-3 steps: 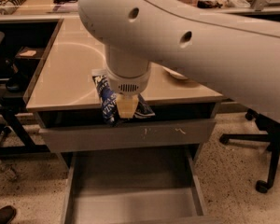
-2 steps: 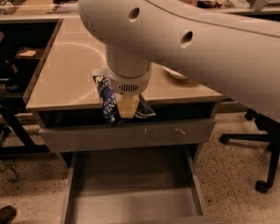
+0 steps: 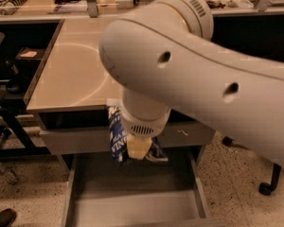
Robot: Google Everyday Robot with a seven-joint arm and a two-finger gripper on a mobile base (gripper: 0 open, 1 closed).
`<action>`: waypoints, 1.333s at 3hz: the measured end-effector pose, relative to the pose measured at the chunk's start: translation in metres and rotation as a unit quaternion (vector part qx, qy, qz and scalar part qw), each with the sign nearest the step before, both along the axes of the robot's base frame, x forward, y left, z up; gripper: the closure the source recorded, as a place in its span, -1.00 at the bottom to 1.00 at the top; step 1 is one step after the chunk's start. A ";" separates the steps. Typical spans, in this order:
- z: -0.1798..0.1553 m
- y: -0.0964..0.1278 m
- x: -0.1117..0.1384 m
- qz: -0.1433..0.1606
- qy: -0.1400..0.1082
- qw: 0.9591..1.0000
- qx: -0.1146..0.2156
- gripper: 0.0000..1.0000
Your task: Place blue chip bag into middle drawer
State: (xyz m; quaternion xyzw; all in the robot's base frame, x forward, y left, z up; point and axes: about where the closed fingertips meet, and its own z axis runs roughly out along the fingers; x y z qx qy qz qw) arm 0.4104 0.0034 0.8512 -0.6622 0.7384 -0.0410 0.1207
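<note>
Cam view: we see our gripper (image 3: 137, 150) just below the table (image 3: 71, 79) edge, in front of the grey front (image 3: 80, 140) w/ pale scratches. It's pinching the bag (image 3: 116, 138), which hangs tilted, clear of the table, above the back part of the open drawer (image 3: 132, 207). Our arm (image 3: 203, 89) fills the upper right.

Tan tabletop (image 3: 71, 74), gripper (image 3: 137, 149) with blue chip bag (image 3: 116, 137) below its edge
</note>
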 end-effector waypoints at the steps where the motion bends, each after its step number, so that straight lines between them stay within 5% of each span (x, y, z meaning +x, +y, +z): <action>1: -0.011 -0.002 -0.010 -0.003 0.019 1.000 0.001 1.00; 2: -0.010 -0.002 -0.010 -0.003 0.018 1.000 0.001 1.00; 4: -0.117 -0.005 -0.025 -0.035 0.095 0.994 0.045 1.00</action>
